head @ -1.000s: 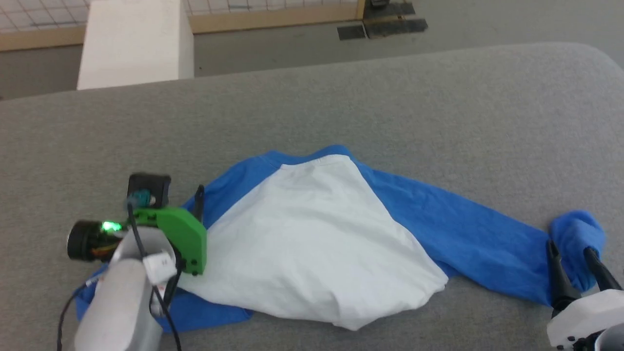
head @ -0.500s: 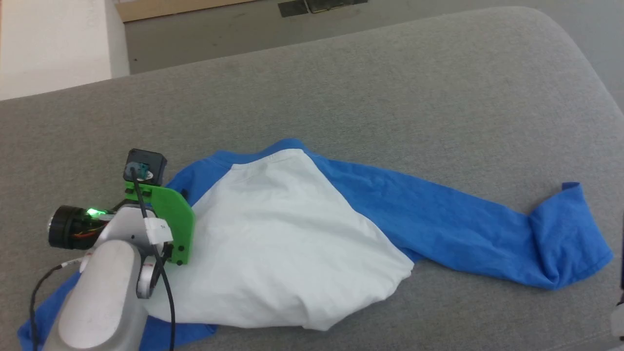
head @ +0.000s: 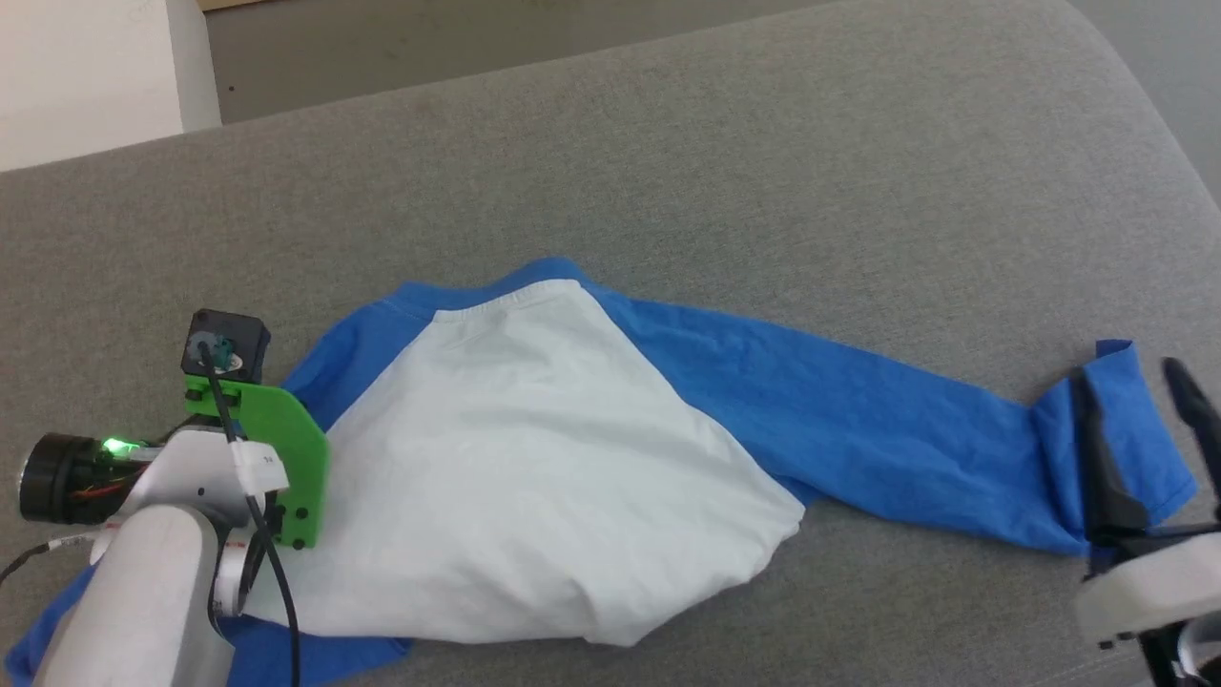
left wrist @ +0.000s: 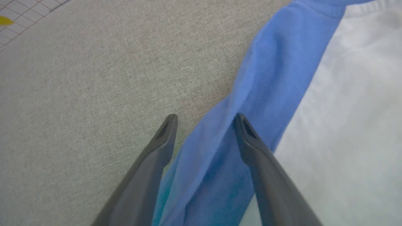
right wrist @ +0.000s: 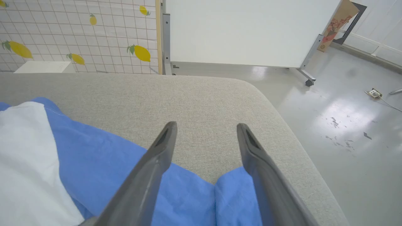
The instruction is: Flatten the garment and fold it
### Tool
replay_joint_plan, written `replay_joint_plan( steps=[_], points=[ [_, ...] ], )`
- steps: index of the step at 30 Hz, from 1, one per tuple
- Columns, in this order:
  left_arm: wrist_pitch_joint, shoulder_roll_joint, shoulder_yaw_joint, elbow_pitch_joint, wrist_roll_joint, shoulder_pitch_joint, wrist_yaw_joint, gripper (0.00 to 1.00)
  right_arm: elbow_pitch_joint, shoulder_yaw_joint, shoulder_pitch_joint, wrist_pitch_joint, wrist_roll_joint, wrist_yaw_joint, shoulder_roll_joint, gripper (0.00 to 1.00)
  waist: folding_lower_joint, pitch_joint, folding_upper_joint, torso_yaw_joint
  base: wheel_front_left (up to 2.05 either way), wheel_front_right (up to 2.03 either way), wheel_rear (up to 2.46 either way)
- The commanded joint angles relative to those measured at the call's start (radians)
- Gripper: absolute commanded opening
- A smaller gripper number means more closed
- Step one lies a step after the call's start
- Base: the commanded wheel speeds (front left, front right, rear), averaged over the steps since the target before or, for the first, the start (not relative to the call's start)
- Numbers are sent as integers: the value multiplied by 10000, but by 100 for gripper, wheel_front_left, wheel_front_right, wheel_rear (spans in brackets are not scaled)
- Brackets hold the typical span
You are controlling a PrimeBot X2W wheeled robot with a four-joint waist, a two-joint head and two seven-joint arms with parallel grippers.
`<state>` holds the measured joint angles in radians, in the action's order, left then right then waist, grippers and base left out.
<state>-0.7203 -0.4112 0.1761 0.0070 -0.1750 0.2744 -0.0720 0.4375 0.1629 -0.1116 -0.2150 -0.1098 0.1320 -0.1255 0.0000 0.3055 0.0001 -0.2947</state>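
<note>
Blue garment sleeve (left wrist: 220, 150) inside spread left claw (left wrist: 205, 116), perhaps touching; right claw (right wrist: 205, 125) spread above cuff (right wrist: 234, 194).

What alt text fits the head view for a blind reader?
A white shirt with blue sleeves lies rumpled on a grey fabric surface. The right gripper, open, hangs over one sleeve's folded cuff; the left arm overlaps the other sleeve.

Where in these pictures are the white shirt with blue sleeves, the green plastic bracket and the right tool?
White cotton shirt with blue sleeves (head: 534, 448): head view, on its white body.
Flat green plastic bracket (head: 289, 453): head view, on its flat face.
Right tool (head: 1126, 372): head view, midway between its two dark fingertips.
</note>
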Motion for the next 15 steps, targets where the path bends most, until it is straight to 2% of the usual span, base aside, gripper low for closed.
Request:
replay_joint_plan(
  steps=[1, 4, 8, 15],
  points=[
    [-85, -86, 26, 103, -144, 73, 75, 0, -178, -249, 272, 14, -129, -13, -79, 100, 0, 112, -1, 50, 0, 0, 0],
    [-254, -78, 123, 301, -293, 166, 242, 0, -628, -910, 677, -171, -261, -13, -366, 100, 0, 215, -1, 52, 0, 0, 0],
    [-201, 54, 245, 405, -424, 321, 339, 0, -1472, -1977, 1762, -357, -441, -13, -1137, 100, 0, 363, -1, 193, 0, 0, 0],
    [-72, 268, 504, 420, -477, 676, 429, 0, -4189, -4469, 4642, -873, -1494, -13, -2416, 100, 0, 624, -1, 654, 0, 0, 0]
  ],
)
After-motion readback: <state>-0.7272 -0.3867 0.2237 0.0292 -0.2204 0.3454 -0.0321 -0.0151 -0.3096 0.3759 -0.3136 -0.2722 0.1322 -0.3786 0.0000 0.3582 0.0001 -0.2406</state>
